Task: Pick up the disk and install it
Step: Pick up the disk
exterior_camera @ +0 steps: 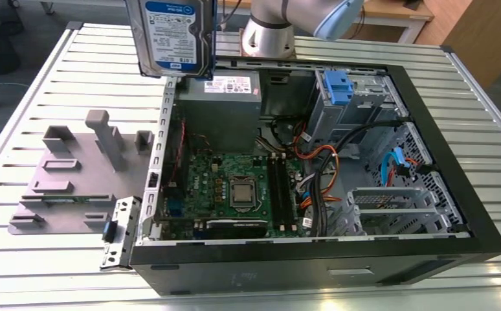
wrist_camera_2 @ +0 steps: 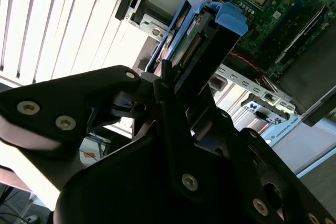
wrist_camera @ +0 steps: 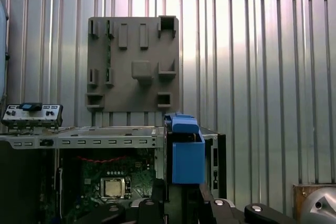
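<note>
Nearest you, in the second wrist view, the gripper is pinching the disk by one end, its black fingers pressed against it (the gripper's own body hides part of the contact). That view gives you the disk's connector edge and the blue bracket round it. The exterior view gives you the flat face instead: silver metal with a blue-and-white label, hanging upright in the air, its top cut by the frame. In the first wrist view you get the bracket's blue end, edge-on.

Count 1 disk, 1 open computer case, 1 motherboard with 1 processor socket, 1 grey box with a white sticker, and 1 grey fixture plate.

The disk is raised over the case's edge beside the grey box, touching nothing but the gripper. Farther out, the plate lies flat on the slatted table, beside the case on the exterior view's left. The arm's base stands behind the case.
</note>
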Robot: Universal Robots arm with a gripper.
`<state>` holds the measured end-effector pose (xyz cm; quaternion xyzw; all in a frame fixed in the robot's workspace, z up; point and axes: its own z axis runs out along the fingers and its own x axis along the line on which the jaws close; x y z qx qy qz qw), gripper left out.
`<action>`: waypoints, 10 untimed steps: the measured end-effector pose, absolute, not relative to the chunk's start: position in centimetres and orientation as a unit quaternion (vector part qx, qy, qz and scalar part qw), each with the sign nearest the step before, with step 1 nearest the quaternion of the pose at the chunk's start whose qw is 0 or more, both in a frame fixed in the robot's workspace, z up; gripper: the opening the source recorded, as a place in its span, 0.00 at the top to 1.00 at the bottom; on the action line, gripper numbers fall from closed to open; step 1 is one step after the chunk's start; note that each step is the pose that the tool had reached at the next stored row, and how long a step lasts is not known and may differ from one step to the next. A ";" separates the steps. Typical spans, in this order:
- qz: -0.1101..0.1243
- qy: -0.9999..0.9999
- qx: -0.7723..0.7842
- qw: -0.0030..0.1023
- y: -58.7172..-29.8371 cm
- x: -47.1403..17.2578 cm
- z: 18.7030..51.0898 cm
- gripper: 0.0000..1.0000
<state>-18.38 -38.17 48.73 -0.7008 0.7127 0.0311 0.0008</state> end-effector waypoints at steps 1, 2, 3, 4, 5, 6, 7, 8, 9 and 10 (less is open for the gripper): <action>0.031 0.713 -0.701 0.001 -38.2 -18.2 48.7 0.65; 0.031 0.713 -0.701 0.001 -38.2 -17.9 48.7 0.65; 0.031 0.713 -0.701 0.001 -38.2 -17.5 48.7 0.65; 0.031 0.713 -0.701 0.001 -38.2 -17.0 48.7 0.65; 0.031 0.713 -0.701 0.001 -38.2 -16.6 48.7 0.65; 0.031 0.713 -0.701 0.001 -38.2 -16.1 48.7 0.65; 0.031 0.713 -0.701 0.001 -38.2 -15.7 48.6 0.65; 0.031 0.713 -0.701 0.001 -38.2 -15.2 48.6 0.65; 0.031 0.713 -0.701 0.001 -38.2 -14.8 48.6 0.65; 0.031 0.713 -0.701 0.001 -38.2 -14.3 48.6 0.65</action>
